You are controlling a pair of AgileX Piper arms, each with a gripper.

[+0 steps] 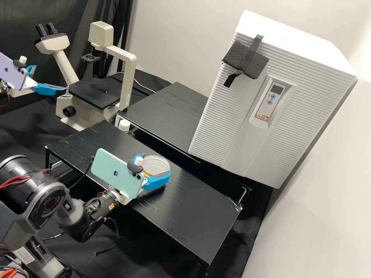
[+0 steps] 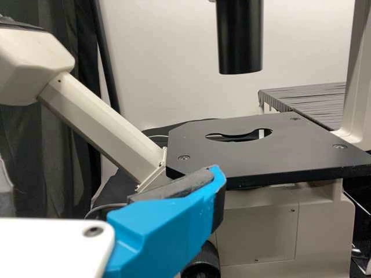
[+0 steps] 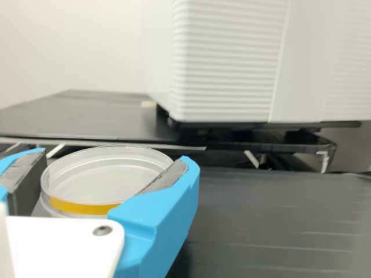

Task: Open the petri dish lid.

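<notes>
In the high view my right gripper [image 1: 157,164] is over the near black platform, shut on the petri dish [image 1: 154,166], one blue finger at either side of it. The right wrist view shows the round, clear dish [image 3: 104,179] with a yellow band on its near side, between the pads of my right gripper [image 3: 116,161]. Whether dish and platform touch, I cannot tell. At the high view's left edge my left gripper [image 1: 50,78] stands open and empty by the microscope. One blue finger of my left gripper [image 2: 165,229] stands before the microscope stage in the left wrist view.
The microscope [image 1: 127,73] stands behind the near platform [image 1: 193,216]. A second black platform [image 1: 166,116] lies farther back, beside a big white ribbed device [image 1: 224,116]. A white-capped item [image 1: 124,125] sits near the platforms' left ends.
</notes>
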